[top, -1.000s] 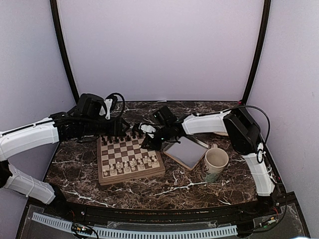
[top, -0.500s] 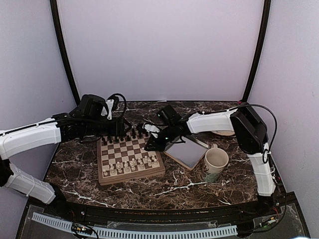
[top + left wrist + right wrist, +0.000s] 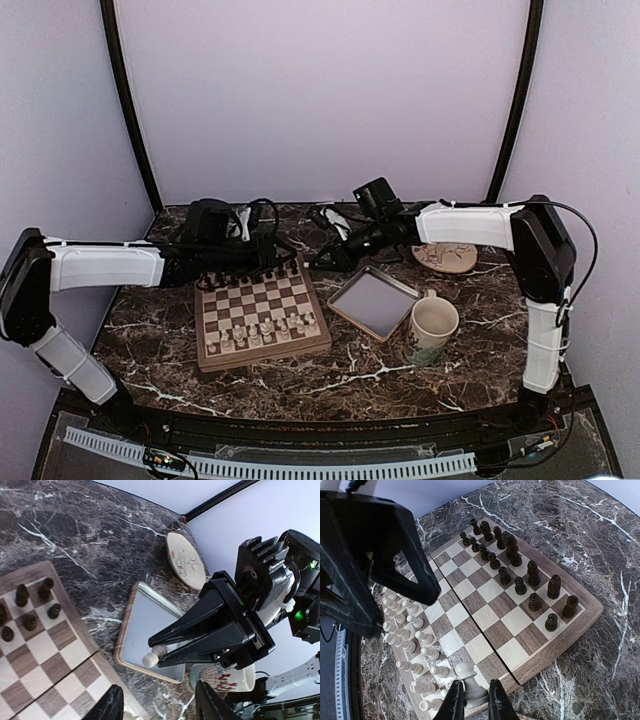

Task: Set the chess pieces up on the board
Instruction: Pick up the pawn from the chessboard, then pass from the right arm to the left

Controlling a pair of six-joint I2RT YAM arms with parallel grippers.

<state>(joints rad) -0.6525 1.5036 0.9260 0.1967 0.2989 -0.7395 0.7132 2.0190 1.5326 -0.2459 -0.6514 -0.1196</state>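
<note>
Jaws of my right gripper (image 3: 157,653) are closed on one cream-white chess piece (image 3: 466,673). The two fingertips pinch it at its lower part, and its round head sticks out in front of them. I hold this piece in the air just beyond the far right corner of the board (image 3: 266,354), between the board and the grey tray (image 3: 372,302). How high it is above the table, I cannot tell.

Jaws of my left gripper (image 3: 159,706) stand well apart and nothing is between them. This gripper is over the far edge of the board, near the same corner. Its camera looks straight at the right gripper, so the two grippers are near each other but do not touch.

The other chess pieces (image 3: 262,330) stand on the board, in the two rows at its near side. The dark brown chessmen (image 3: 248,276) stand in the two rows at its far side.

Right of the board, on the side of the tray that is away from it, stands a mug (image 3: 432,328), just beside the tray. A small round plate (image 3: 447,257) lies behind the tray, well apart from the board, on the dark marble table (image 3: 330,385).
</note>
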